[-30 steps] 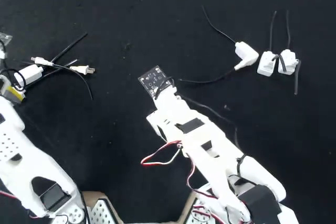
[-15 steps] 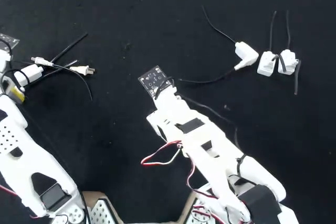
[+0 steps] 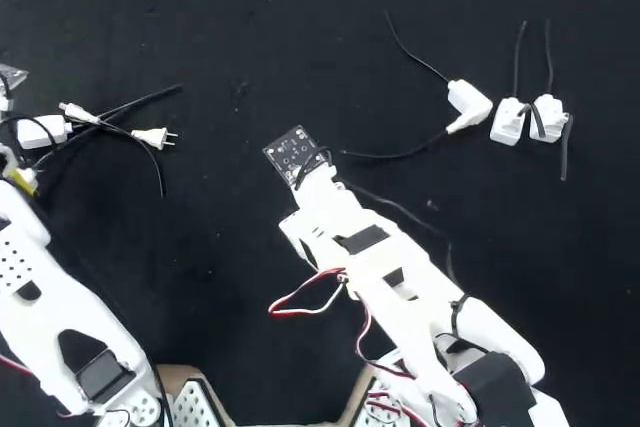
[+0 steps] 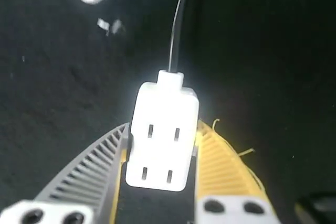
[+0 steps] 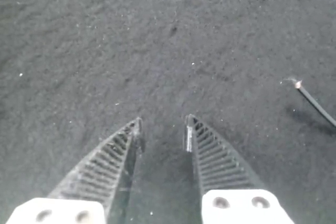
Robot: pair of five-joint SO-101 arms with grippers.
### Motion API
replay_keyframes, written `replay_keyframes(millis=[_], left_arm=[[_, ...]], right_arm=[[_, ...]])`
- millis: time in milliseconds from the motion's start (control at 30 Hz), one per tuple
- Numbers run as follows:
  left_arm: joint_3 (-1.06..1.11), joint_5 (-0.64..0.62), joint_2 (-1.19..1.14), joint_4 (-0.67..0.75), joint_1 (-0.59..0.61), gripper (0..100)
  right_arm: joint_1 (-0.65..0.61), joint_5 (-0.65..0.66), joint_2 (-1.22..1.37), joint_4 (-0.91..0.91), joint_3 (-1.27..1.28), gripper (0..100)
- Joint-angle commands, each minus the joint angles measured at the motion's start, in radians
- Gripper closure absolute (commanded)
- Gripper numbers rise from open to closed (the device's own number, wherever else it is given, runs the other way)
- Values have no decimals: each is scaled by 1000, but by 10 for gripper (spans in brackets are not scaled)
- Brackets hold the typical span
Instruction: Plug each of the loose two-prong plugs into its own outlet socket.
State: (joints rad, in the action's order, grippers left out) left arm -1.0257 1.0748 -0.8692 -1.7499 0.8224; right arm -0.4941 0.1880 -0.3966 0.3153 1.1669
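Left gripper (image 4: 164,127) clamps one white socket (image 4: 163,153) at the table's (image 3: 300,37) left edge, two loose plugs (image 3: 155,134) lie just beside, three white fittings (image 3: 508,120) sit near the right edge, right gripper (image 5: 163,124) narrowly parted mid-table.

White four-slot socket (image 4: 163,140), black cord attached, clamped in the left pincer (image 4: 163,128). First two-prong plug (image 3: 75,114) and second two-prong plug (image 3: 152,134) lie near it; angled plug (image 3: 466,105) lies well apart.

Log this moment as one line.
left claw: shut on outlet socket | right claw: open above table | loose plug: lying unplugged on table
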Motion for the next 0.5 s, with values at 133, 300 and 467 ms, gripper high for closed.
replay_keyframes(millis=[133, 300, 467], left_arm=[[291, 25, 358, -12, 61, 970], [677, 32, 706, -11, 64, 970], [1043, 21, 1066, -9, 56, 970]], right_arm=[[-15, 8, -30, -23, -7, 868], [-15, 8, -30, -23, -7, 868], [-15, 8, -30, -23, -7, 868]])
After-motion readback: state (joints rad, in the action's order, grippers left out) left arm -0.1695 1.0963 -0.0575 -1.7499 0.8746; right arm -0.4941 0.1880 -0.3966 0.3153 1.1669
